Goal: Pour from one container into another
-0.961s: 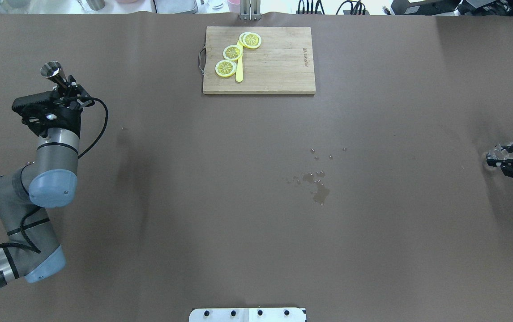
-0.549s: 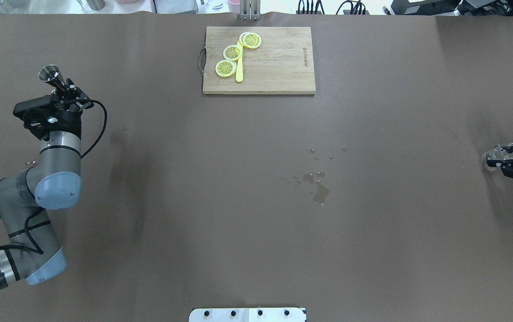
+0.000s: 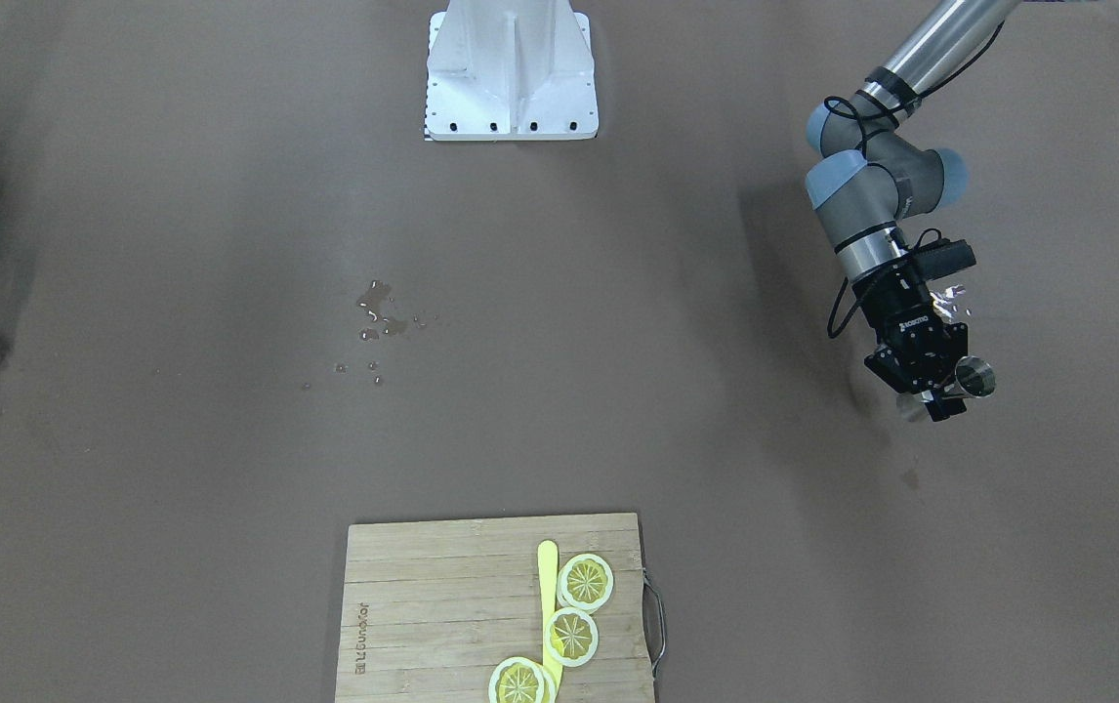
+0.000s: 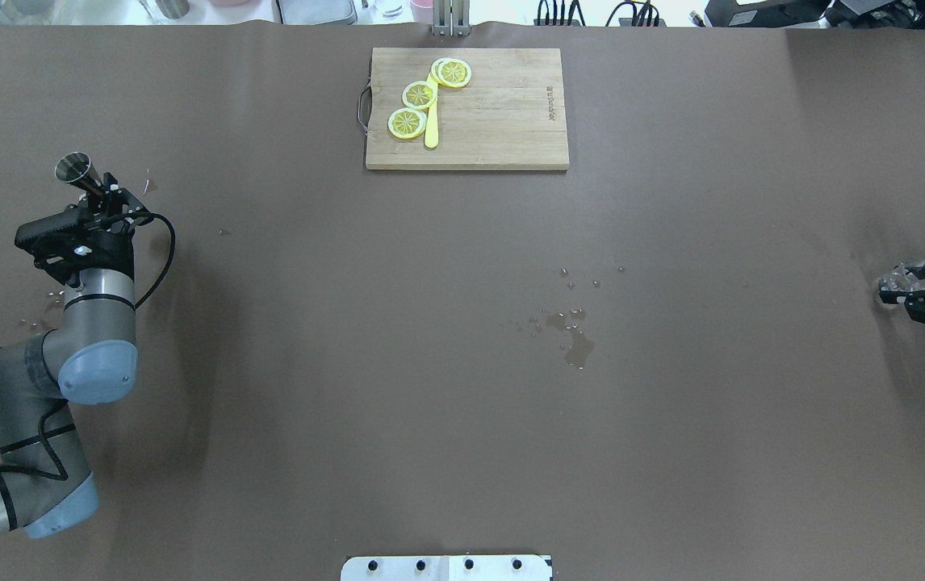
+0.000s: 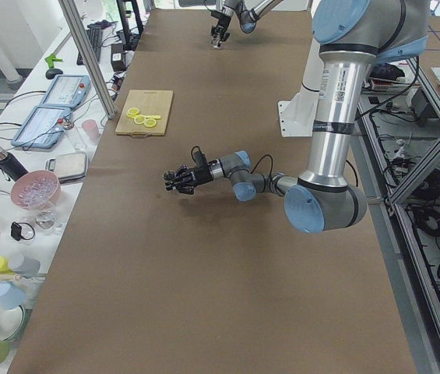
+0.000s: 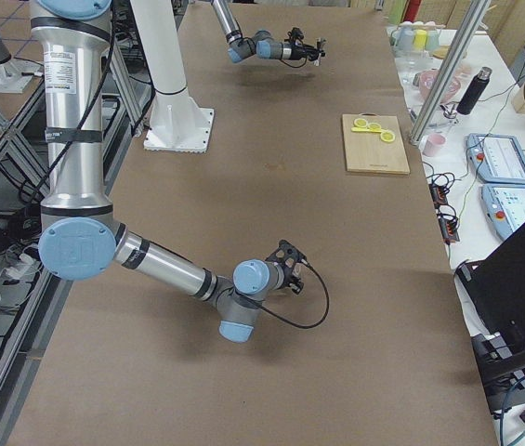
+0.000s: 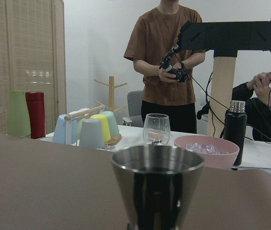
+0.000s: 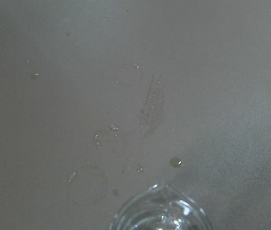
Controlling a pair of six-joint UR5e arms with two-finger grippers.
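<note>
Your left gripper (image 4: 104, 194) clamps the steel jigger (image 4: 75, 168) left of the cutting board (image 4: 495, 113); your right gripper (image 4: 911, 292) clasps a glass (image 8: 161, 215).

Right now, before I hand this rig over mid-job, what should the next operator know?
Left gripper: shut on the steel jigger, upright, at the table's left end.
Right gripper: shut on the clear glass, at the right end.
Done: both vessels grasped; a puddle lies mid-table.
Contents of either vessel: cannot tell.
Left: set both down where they are and let go.
</note>
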